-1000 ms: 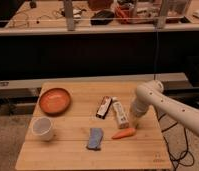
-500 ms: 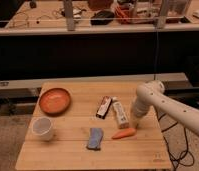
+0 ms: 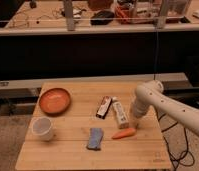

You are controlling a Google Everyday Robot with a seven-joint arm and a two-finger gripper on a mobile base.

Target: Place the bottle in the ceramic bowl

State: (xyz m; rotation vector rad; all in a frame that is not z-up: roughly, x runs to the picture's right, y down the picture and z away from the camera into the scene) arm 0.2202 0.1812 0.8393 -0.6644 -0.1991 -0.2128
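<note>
The gripper [image 3: 134,120] is hanging low on the right; the bottle [image 3: 120,113] is lying just left of it; whether it is pinching anything cannot be told; the bowl [image 3: 55,101] is sitting well apart, leftward.

The arm [image 3: 179,112] runs out past the picture's right edge, so its base is unseen. Its pincer [image 3: 135,120] hangs near the right edge of the table [image 3: 63,152], just beside the bottle [image 3: 121,113]. The bottle's label marks cannot be read. The clutter [image 3: 103,17] beyond the table's far edge is too small to identify.
</note>
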